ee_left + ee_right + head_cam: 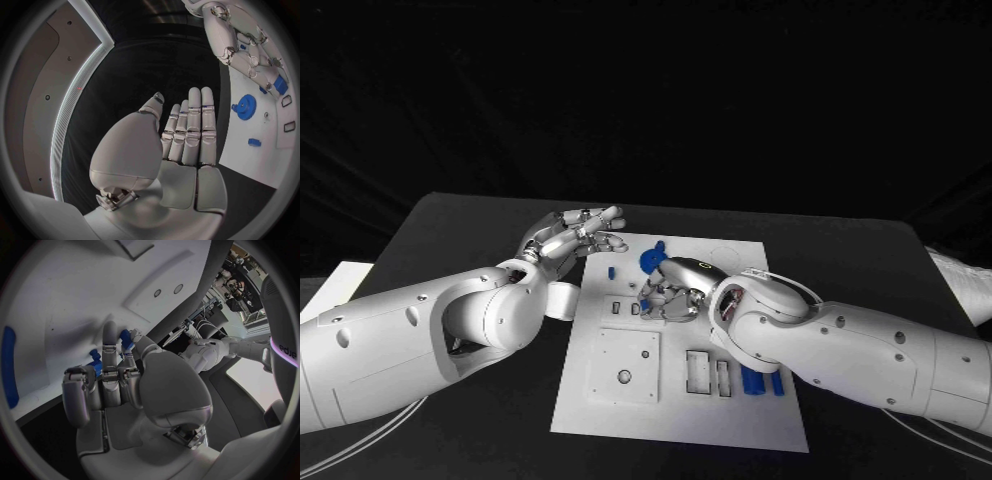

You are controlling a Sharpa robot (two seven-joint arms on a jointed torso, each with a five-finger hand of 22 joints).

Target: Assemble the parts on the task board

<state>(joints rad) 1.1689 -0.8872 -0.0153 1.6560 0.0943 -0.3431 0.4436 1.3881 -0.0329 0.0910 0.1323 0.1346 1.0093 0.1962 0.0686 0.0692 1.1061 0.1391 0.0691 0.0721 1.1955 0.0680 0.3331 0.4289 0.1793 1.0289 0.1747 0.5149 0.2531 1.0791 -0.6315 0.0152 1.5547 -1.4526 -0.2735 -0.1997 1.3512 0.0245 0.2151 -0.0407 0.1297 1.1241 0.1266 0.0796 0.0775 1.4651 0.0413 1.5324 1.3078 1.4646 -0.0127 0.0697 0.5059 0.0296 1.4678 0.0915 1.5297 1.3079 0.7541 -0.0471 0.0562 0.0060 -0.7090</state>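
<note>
The white task board [678, 420] lies in the middle of the black table. My right hand [672, 292] is curled over the board's upper middle and pinches a small blue part [125, 338] between thumb and fingers, well above the board surface [75, 285]. A blue gear [653, 260] lies just beyond that hand, and a small blue piece [612, 271] lies near the board's left edge. My left hand [574, 236] hovers off the board's far left corner, flat and open, holding nothing [184, 135]. The left wrist view also shows the gear [245, 106] and the right hand [240, 42].
Two blue pieces [762, 382] lie at the board's right side, near me. A square inset plate [625, 367] and rectangular slots [698, 371] take up the board's near half. A white object [329, 290] lies at the table's left edge.
</note>
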